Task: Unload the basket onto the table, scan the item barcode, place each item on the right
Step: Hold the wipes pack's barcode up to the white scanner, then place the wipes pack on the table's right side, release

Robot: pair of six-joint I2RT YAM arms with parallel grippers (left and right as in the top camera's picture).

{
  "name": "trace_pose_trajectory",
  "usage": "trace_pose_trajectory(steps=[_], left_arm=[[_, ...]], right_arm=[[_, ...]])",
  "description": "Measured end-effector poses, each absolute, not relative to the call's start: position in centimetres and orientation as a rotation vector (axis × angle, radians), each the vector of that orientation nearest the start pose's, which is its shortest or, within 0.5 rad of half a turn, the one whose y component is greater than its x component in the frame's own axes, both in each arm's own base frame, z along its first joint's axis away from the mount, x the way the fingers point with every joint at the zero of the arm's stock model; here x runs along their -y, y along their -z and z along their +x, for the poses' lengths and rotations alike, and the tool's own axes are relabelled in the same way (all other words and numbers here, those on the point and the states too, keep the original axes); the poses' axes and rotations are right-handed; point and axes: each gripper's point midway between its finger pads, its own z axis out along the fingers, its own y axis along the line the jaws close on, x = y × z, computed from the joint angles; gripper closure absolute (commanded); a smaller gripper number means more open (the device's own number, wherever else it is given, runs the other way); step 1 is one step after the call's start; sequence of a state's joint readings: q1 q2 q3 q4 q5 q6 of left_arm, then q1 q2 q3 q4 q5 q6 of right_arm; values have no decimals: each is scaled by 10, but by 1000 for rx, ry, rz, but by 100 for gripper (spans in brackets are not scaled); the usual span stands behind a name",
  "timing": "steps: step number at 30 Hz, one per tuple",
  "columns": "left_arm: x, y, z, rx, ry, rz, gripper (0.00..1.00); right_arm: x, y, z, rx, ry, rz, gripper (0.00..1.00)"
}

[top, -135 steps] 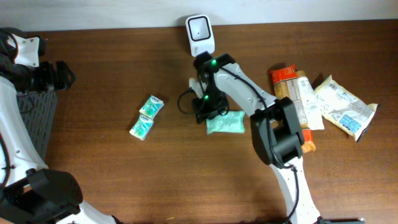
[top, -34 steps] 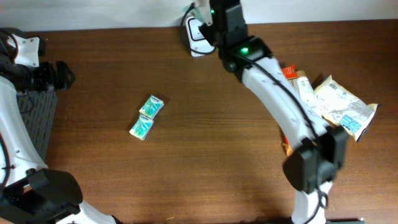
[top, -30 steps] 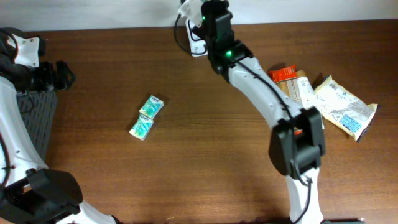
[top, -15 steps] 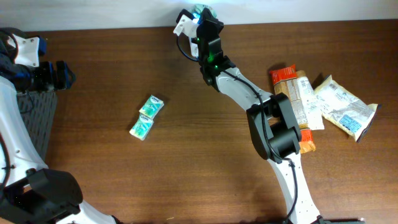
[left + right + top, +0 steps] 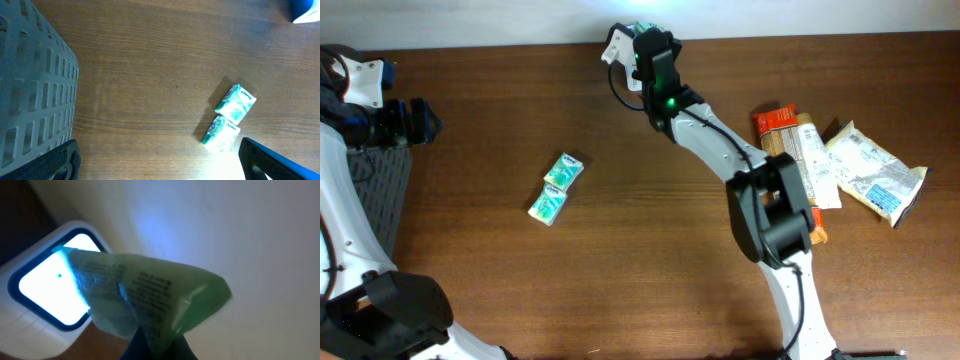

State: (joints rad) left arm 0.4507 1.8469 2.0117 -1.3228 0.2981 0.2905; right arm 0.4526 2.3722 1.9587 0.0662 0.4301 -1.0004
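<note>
Two arms in play, only my right one is working. Right gripper is at top centre of the overhead frame, at the far table edge against the white wall. Its jaws are pinched tight on the lower edge of the green packet, which stands up from them, crumpled, with fine print facing the wrist camera.

The scanner sits at left of the wrist view: white body, window lit bright. The packet's left end overlaps the right edge of that window in the wrist view. I can't tell if they touch, and can't make out a barcode. In the overhead view the packet is nearly hidden behind my gripper.

My left gripper is at upper left of the overhead frame, jaws spread wide, holding nothing. It hangs over the grey basket and bare table.

Teal tissue packs lie end to end at left of centre, touching, well apart from both grippers.

Snack pile at right of the overhead frame: orange packet, beige packet, white pouch, overlapping.
</note>
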Motion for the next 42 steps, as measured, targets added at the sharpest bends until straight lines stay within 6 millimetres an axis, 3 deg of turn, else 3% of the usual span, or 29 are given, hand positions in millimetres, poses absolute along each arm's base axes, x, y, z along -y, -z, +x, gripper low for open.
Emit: trace_pose_trajectory(steps=[2, 5, 6, 7, 8, 10, 12, 13, 16, 18, 20, 21, 23, 25, 26, 28, 31, 33, 35, 38, 39, 40, 42], left_arm=[[-137, -248, 399, -2646, 172, -129, 1], [-137, -248, 400, -2645, 170, -129, 1], [-137, -248, 400, -2645, 170, -129, 1], [-137, -248, 399, -2647, 171, -129, 1], [-137, -248, 400, -2646, 172, -129, 1], [-137, -248, 400, -2644, 170, -129, 1], [-137, -248, 400, -2647, 171, -129, 1], [-137, -248, 400, -2647, 171, -129, 1], [-137, -248, 400, -2647, 171, -129, 1], [-137, -248, 400, -2646, 172, -129, 1], [-137, -248, 400, -2647, 171, -129, 1], [-137, -248, 400, -2647, 171, -129, 1], [-137, -248, 400, -2646, 172, -129, 1], [-137, -248, 400, -2646, 172, -129, 1], [-137, -248, 400, -2646, 171, -129, 1], [-137, -248, 400, -2646, 171, -129, 1], [-137, -248, 400, -2647, 171, -129, 1], [-137, -248, 400, -2647, 171, -129, 1], [-137, -248, 400, -2646, 171, -129, 1], [-137, -248, 400, -2647, 171, -129, 1], [-137, -248, 400, -2646, 172, -129, 1], [-137, -248, 400, -2646, 171, -129, 1], [-137, -248, 400, -2646, 172, -129, 1]], right_arm=[[-228, -205, 615, -1729, 653, -1051, 96], [-225, -290, 563, -1811, 363, -879, 96], [-219, -303, 540, -1885, 271, -813, 96], [-209, -333, 509, -1949, 129, -664, 96], [-206, -344, 499, -1967, 75, -602, 96], [-186, -346, 467, -2097, -3, -484, 96], [-143, -357, 448, -2178, -66, -247, 96], [-115, -354, 443, -2229, -67, -117, 96], [-21, -316, 433, -2401, -47, 296, 96], [16, -291, 429, -2452, -58, 492, 96], [58, -243, 424, -2527, -34, 697, 96], [66, -231, 423, -2541, -29, 737, 96], [88, -187, 417, -2594, -23, 855, 96], [102, -162, 409, -2612, -21, 924, 94], [106, -155, 407, -2612, -17, 942, 81], [111, -143, 402, -2621, -3, 971, 71], [114, -135, 394, -2641, 30, 985, 36], [115, -135, 394, -2644, 36, 983, 1], [111, -135, 395, -2652, 7, 966, 1], [84, -141, 395, -2718, -141, 870, 1], [66, -153, 403, -2721, -195, 795, 2], [28, -176, 420, -2702, -263, 634, 1], [-30, -196, 435, -2670, -337, 425, 1]])
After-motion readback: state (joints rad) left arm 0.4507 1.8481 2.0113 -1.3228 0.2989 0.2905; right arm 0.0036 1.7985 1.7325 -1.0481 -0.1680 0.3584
